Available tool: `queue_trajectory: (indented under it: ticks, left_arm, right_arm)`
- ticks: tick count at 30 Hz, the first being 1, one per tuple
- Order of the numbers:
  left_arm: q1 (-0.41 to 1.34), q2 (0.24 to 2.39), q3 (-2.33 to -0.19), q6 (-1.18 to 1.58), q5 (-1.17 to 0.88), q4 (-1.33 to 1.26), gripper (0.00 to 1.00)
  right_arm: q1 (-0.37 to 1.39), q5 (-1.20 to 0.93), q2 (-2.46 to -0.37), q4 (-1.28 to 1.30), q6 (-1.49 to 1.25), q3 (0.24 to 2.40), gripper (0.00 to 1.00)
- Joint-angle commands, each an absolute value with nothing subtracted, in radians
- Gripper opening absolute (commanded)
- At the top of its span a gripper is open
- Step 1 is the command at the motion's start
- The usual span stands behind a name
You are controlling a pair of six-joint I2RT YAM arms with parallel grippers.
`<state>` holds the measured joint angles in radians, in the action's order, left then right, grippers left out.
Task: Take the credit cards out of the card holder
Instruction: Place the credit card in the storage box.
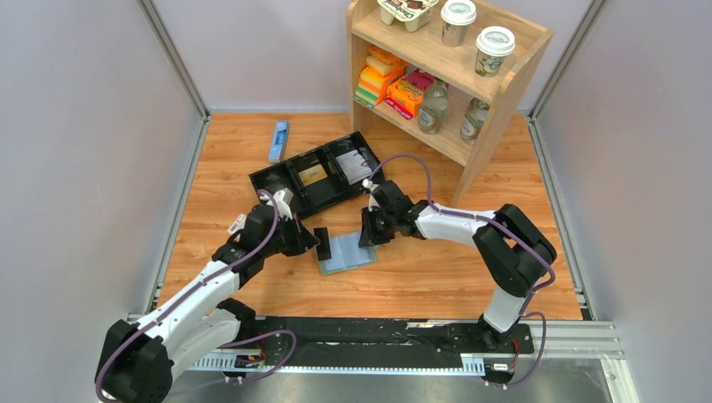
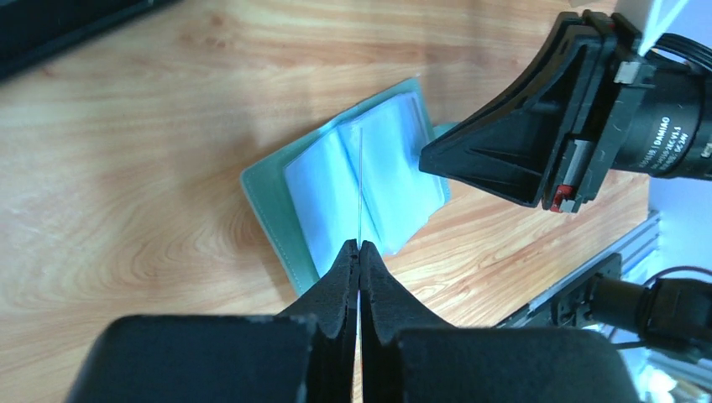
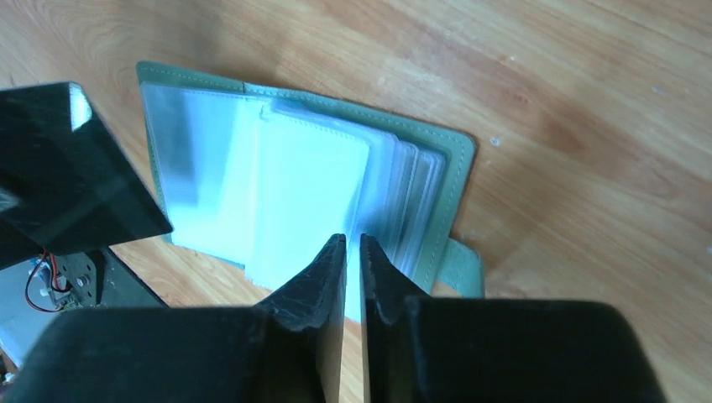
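The card holder [image 1: 346, 252] lies open on the wooden table, grey-green cover down, with its clear pale blue pocket leaves [image 3: 294, 185] fanned out. My left gripper [image 1: 322, 241] sits at its left edge. In the left wrist view the left gripper [image 2: 359, 245] is shut on one thin black card [image 2: 360, 168], which stands up edge-on. My right gripper [image 1: 367, 238] hovers at the holder's right side. In the right wrist view the right gripper [image 3: 353, 239] has its jaws a narrow slit apart over the leaves, with nothing pinched. No credit card shows plainly in the pockets.
A black three-compartment tray [image 1: 270, 180] lies just behind the holder, with flat pieces in its middle and right compartments. A wooden shelf [image 1: 495, 92] with cups, bottles and packets stands at the back right. A blue packet [image 1: 279, 140] lies at the back left.
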<state>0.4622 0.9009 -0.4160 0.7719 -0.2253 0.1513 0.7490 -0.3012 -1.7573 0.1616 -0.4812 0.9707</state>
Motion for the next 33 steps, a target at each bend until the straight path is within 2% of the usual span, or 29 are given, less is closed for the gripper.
queue_trajectory:
  ticks: [1,5,7,12,15,19,27,33]
  left_arm:
    - [0.460,0.830,-0.517,0.557,-0.219,0.236,0.00]
    - [0.474,0.775,-0.589,0.395,-0.230,0.268,0.00]
    - [0.503,0.758,-0.623,0.332,-0.190,0.296,0.00]
    - [0.658,0.784,-0.722,0.200,0.047,0.337,0.00]
    - [0.799,0.827,-0.768,0.105,0.190,0.325,0.00]
    - [0.912,0.867,-0.788,0.003,0.342,0.269,0.00]
    - [1.104,0.989,-0.833,-0.192,0.526,0.175,0.00]
    - [1.160,1.046,-0.842,-0.259,0.564,0.112,0.00]
  right_arm:
    - [0.744,-0.262,-1.642,0.236,-0.463,1.034,0.18]
    - [0.744,-0.227,-1.537,0.242,-0.472,1.043,0.30]
    - [0.744,-0.201,-1.477,0.245,-0.488,1.043,0.41]
    - [0.742,-0.120,-1.327,0.253,-0.580,1.035,0.69]
    - [0.742,-0.094,-1.249,0.253,-0.679,1.031,0.78]
    - [0.742,-0.094,-1.200,0.252,-0.797,1.029,0.81]
    - [0.742,-0.113,-1.195,0.189,-0.954,1.009,0.81]
    - [0.742,-0.164,-1.252,0.169,-1.003,1.005,0.78]
